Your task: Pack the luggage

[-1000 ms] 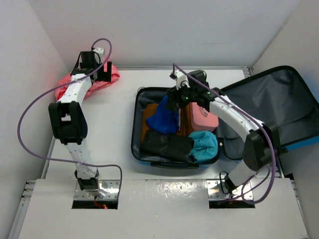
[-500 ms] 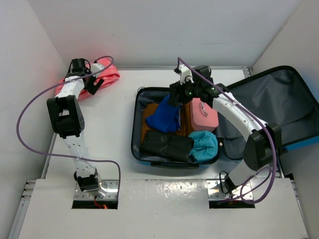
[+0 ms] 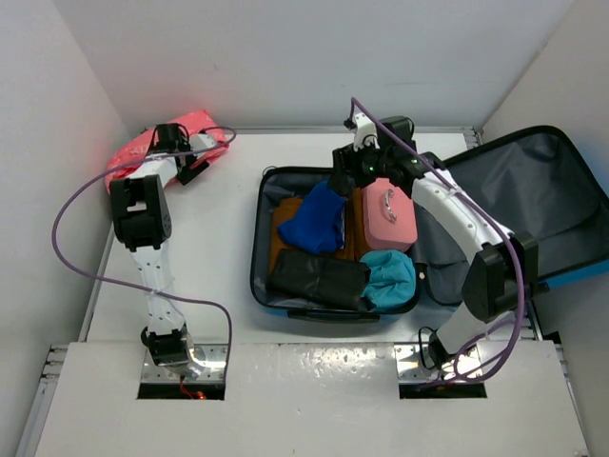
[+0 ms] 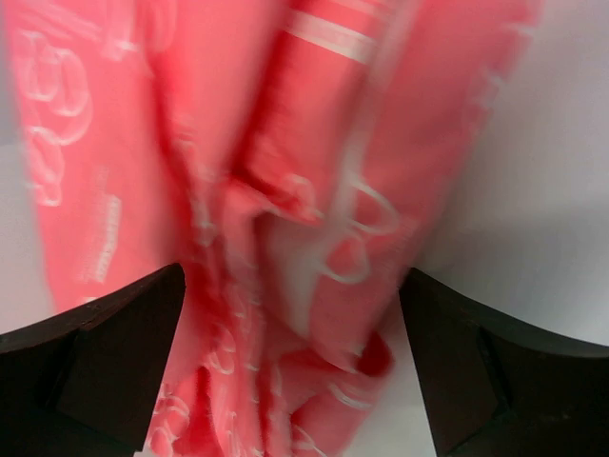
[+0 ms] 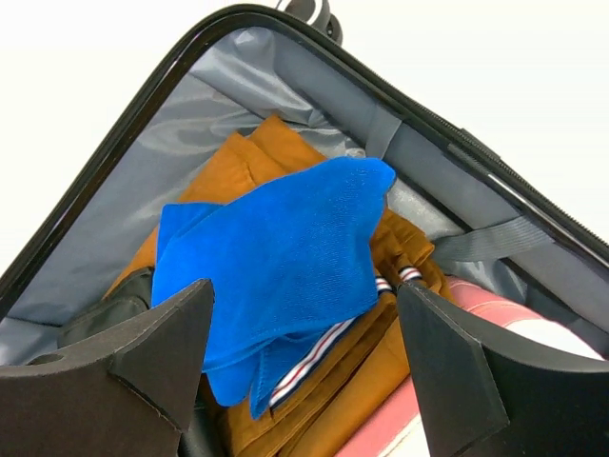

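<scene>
Blue cloth [image 5: 276,257] in luggage [image 5: 205,114], striped trim [image 5: 319,352] beneath, right-wrist view only

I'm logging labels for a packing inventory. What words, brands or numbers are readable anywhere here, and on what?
Nothing can be read.
pink cloth: white printed marks, too blurred to read.
luggage, blue cloth, pink case: no text visible.

Left hand [image 4: 290,305] spread wide, extended far left; right hand [image 5: 303,314] spread, empty.
</scene>
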`<state>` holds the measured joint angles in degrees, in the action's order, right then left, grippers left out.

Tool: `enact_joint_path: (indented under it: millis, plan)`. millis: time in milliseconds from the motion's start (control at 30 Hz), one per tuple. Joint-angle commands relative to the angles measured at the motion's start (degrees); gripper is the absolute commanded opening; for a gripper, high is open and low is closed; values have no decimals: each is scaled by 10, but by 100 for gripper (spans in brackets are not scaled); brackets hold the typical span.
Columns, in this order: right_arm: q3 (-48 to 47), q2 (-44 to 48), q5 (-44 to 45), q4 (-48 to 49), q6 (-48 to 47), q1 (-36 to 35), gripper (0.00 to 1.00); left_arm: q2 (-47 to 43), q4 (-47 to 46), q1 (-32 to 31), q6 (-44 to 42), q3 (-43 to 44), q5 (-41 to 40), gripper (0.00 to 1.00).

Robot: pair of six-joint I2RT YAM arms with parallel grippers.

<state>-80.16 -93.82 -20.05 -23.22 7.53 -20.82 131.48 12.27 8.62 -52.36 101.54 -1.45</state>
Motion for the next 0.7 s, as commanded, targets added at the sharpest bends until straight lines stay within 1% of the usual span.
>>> enact_joint_path:
  millis: [0,67,200,267,367,433,467,500,533,600,633,667]
  plan:
    - [-29,-7,1,5,-1,3,77,13,-49,-6,-41,31,-21,100]
    - [-36,-12,1,5,0,6,77,27,-49,-6,-49,50,-22,100]
    - [-42,-15,3,1,-2,9,77,70,-55,-6,-49,92,-57,100]
    - [-47,-18,3,-5,-2,11,77,86,-40,-6,-62,105,-58,100]
    - [-54,-22,1,-9,-4,16,74,94,-40,-12,-59,111,-58,100]
    - [-58,-22,-1,-15,-7,18,69,105,-24,-12,-45,125,-32,88]
    - [-58,-22,-3,-15,-6,19,65,106,-10,-17,-33,131,-26,82]
    - [-58,-22,-2,-16,-7,19,63,112,-10,-17,-28,139,-20,73]
    - [-59,-22,-4,-16,-9,19,61,112,-2,-17,-27,139,-20,59]
    - [-61,-20,-5,-19,-9,21,57,112,10,-22,-22,144,-20,46]
    - [-61,-20,-5,-22,-9,21,57,112,10,-29,-22,144,-14,31]
    - [-59,-19,-6,-22,-9,21,55,106,17,-29,-22,144,-14,23]
